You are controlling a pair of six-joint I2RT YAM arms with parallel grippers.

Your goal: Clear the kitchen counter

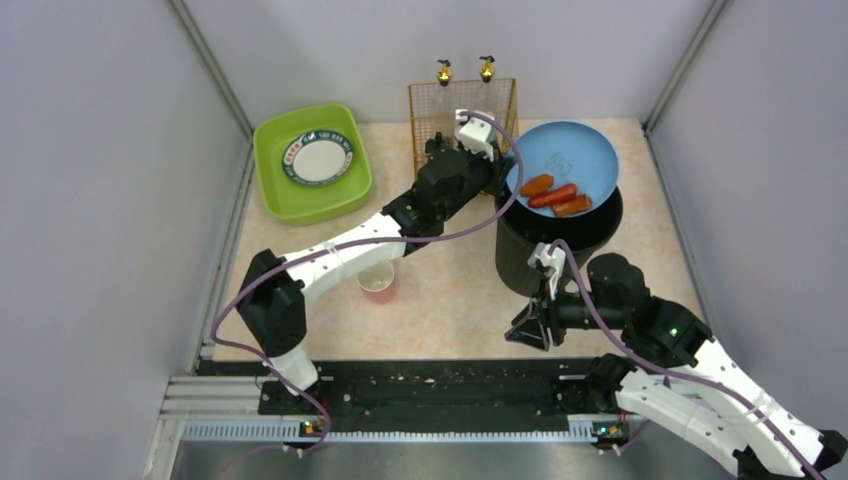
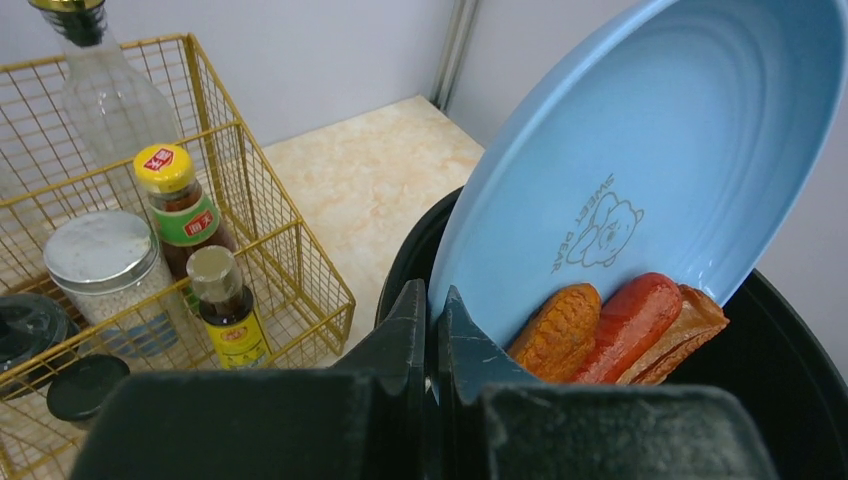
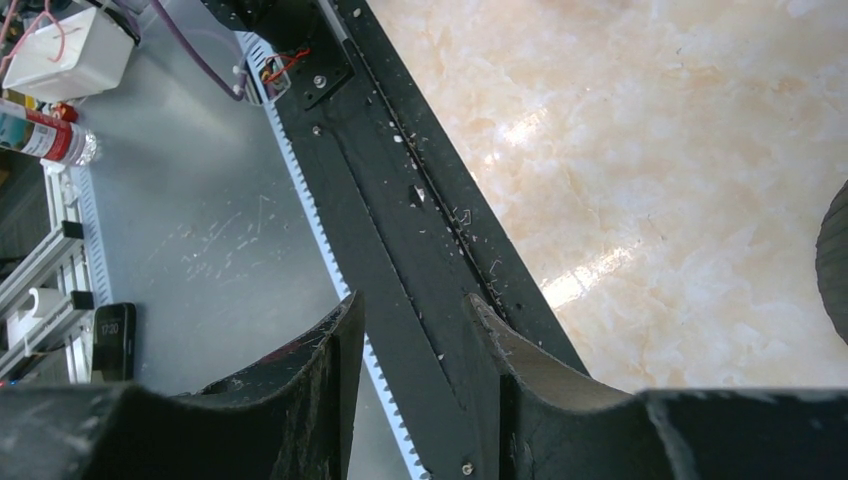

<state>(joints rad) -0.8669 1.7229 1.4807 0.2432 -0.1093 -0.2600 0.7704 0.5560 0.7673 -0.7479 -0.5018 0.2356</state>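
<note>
The blue plate (image 1: 565, 155) (image 2: 650, 150) is tilted over the black bin (image 1: 530, 255) (image 2: 790, 390). My left gripper (image 1: 506, 172) (image 2: 432, 295) is shut on the plate's lower left rim. Three sausage-like food pieces (image 1: 555, 196) (image 2: 630, 325) lie bunched at the plate's low edge, just above the bin's mouth. My right gripper (image 1: 527, 330) (image 3: 410, 305) stands open and holds nothing, high over the front of the kitchen counter (image 1: 450, 300) (image 3: 650, 150), just in front of the bin. A pink cup (image 1: 377, 281) stands on the counter under my left arm.
A green tub (image 1: 345, 195) at the back left holds a white plate (image 1: 318, 157). A gold wire basket (image 1: 430, 110) (image 2: 300, 270) with bottles and jars stands at the back, beside the bin. The black rail strip (image 1: 440, 385) (image 3: 400, 170) runs along the front edge.
</note>
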